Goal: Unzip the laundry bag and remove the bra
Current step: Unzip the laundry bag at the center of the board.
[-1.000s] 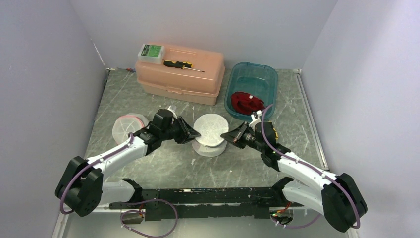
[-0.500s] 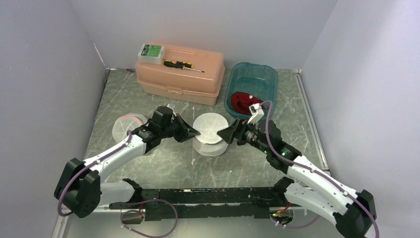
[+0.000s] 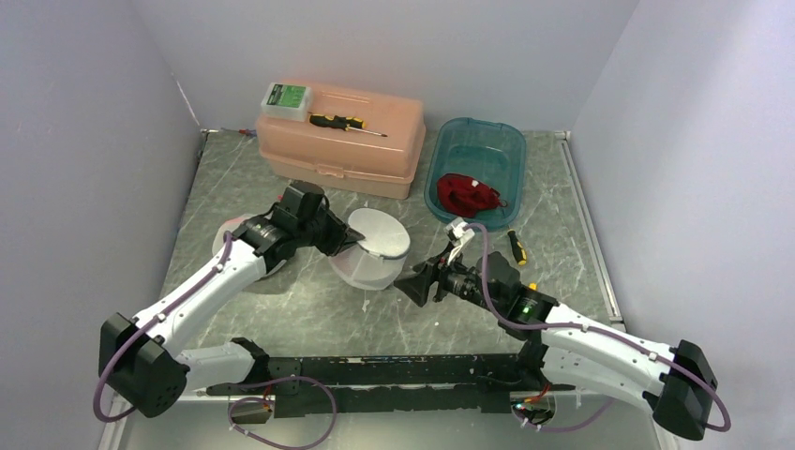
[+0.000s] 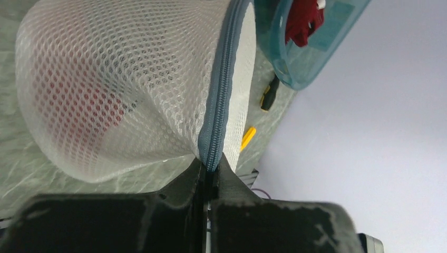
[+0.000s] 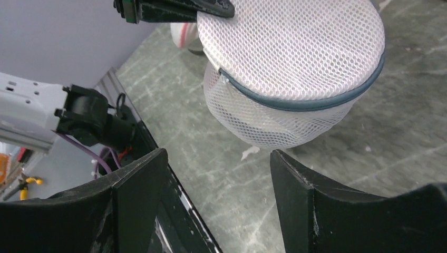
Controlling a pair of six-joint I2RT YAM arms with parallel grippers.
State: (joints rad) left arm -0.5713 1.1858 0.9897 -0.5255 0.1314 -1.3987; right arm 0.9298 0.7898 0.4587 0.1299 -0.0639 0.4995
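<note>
Left end effector [image 4: 210, 173] is clamped on the grey zipper [image 4: 219, 95] of the mesh laundry bag [image 3: 373, 251], which sits tilted at mid-bench [image 3: 309, 314]; its arm extends forward. Right end effector [image 3: 413, 284] is open, near the bag, forearm low. A red garment [image 4: 97, 103] shows through the mesh.

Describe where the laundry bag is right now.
In the top view the laundry bag sits tilted near the middle of the table, its zip edge pinched by the left gripper; the open right gripper is just right of it.
</note>
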